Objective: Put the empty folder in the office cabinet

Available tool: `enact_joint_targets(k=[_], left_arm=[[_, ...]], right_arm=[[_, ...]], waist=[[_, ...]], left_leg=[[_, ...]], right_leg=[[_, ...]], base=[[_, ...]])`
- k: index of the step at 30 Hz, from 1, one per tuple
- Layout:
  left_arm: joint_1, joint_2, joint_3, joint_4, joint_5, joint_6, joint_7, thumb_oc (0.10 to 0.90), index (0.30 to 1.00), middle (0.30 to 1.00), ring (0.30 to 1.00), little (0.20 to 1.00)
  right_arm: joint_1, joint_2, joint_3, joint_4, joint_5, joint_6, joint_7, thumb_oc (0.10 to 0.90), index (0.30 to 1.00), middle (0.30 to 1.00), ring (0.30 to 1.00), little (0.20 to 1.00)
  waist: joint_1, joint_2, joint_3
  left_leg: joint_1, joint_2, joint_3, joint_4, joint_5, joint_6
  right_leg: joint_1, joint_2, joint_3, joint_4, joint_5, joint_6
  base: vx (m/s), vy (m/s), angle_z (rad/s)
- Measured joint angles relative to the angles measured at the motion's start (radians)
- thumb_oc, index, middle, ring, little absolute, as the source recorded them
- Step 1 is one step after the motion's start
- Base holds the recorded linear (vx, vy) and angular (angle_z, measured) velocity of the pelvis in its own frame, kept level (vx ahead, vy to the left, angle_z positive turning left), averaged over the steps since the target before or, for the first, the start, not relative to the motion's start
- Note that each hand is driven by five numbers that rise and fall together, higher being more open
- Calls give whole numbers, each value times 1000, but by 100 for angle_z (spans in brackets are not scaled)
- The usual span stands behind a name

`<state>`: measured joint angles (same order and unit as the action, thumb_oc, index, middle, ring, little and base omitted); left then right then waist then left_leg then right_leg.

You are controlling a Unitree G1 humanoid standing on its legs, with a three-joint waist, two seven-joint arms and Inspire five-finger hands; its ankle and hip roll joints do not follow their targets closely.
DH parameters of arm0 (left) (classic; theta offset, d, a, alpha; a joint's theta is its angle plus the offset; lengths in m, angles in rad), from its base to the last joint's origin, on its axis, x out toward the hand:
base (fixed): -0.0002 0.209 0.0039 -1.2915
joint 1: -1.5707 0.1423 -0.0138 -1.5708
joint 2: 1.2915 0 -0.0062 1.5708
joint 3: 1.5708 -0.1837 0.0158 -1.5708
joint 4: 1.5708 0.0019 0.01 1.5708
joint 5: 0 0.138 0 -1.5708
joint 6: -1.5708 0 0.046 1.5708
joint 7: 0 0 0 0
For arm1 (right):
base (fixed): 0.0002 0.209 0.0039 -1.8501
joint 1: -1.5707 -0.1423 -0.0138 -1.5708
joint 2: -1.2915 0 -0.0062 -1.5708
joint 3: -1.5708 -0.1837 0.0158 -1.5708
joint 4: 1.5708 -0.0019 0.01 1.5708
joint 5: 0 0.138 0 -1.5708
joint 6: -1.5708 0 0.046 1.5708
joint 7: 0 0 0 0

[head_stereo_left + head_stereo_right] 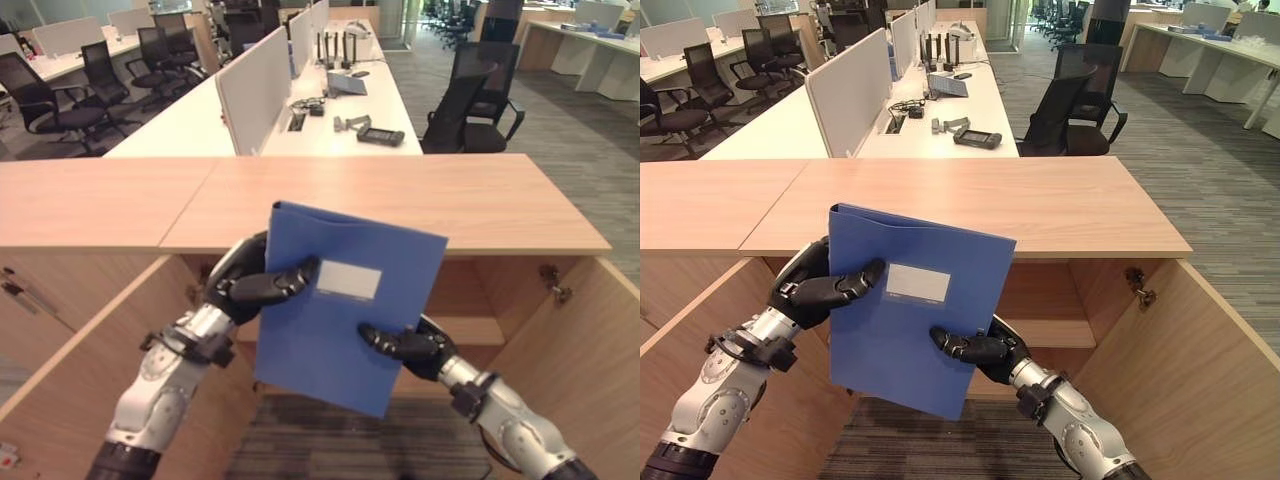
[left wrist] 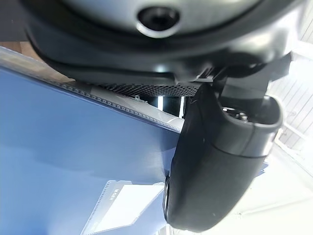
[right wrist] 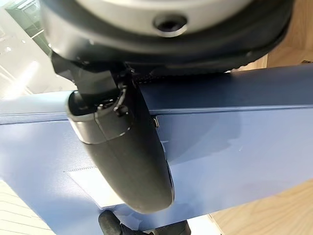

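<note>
An office with desks (image 1: 330, 110) and black chairs (image 1: 480, 95) lies behind a low wooden cabinet (image 1: 380, 195) whose doors (image 1: 590, 360) stand open. In the left eye view, the blue folder (image 1: 345, 305) is held up in front of the cabinet opening. The left hand (image 1: 262, 285) pinches its edge at 9 o'clock, and the right hand (image 1: 410, 345) pinches it at 5 o'clock. In the left wrist view, the thumb (image 2: 215, 161) presses the blue cover near its white label (image 2: 129, 208). In the right wrist view, the thumb (image 3: 132, 156) lies flat on the folder.

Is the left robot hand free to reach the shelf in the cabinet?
Probably not yet: the left robot hand grips the folder, which hangs before the shelf.
</note>
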<state>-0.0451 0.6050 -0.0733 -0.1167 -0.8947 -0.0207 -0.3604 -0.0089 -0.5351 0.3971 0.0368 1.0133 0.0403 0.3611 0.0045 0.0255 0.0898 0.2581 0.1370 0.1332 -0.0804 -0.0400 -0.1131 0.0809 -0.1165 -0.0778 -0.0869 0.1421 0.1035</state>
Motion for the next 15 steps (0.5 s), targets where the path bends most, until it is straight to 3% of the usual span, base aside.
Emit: enact_joint_targets(k=[5, 11, 15], left_arm=[[31, 3, 7, 0, 140, -66, 0, 800, 900, 900, 900, 900], [143, 4, 27, 72, 306, -73, -42, 800, 900, 900, 900, 900], [259, 1, 21, 196, 371, -40, -90, 800, 900, 900, 900, 900]], right_arm=[[2, 19, -13, 0, -63, 5, -3, 400, 300, 300, 300, 300], [32, 21, -29, 26, -152, 14, 6, 400, 300, 300, 300, 300], [119, 24, -45, 143, -192, 45, 22, 400, 300, 300, 300, 300]], waist=[[0, -2, -1], [0, -4, -1], [2, -10, -1]], left_leg=[[-1, 0, 0, -3, 0, 0], [-6, 1, -4, 0, 1, 0], [-10, 1, -12, -3, 1, 0]], right_leg=[[-1, 0, -1, 0, 0, 0], [-3, 0, -6, 0, 0, -1], [-2, -2, -12, -7, -3, 1]], base=[[0, 0, 0], [6, 0, 1], [34, 6, 6]])
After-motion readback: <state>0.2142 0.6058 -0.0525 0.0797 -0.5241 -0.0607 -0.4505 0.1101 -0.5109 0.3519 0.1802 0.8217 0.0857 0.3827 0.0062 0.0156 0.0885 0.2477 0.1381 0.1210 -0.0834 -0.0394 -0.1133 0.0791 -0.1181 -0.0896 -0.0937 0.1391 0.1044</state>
